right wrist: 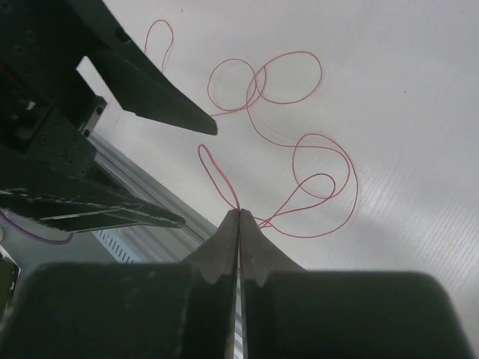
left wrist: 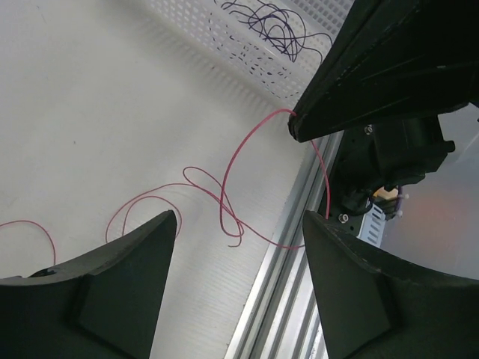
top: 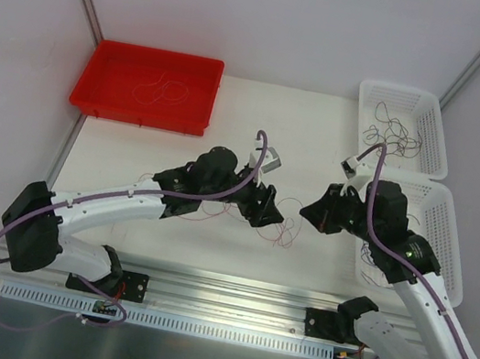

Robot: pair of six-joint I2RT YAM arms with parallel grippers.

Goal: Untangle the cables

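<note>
Two arms meet mid-bench. My right end effector [right wrist: 239,217] is pinched fully closed on the red cable [right wrist: 355,191], whose loops trail across the bench [top: 132,160] between the arms. My left end effector [left wrist: 238,224] hangs over those loops, jaws wide apart and holding nothing. Dark cables [top: 395,133] lie in the far white basket [top: 440,140].

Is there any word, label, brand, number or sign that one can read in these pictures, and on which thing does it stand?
No text can be read in any view.
Red tray, far white basket, near white basket, red cable: plain, no print seen.
Small electronic part at the left arm's base: too small to tell whether it bears any marking.
</note>
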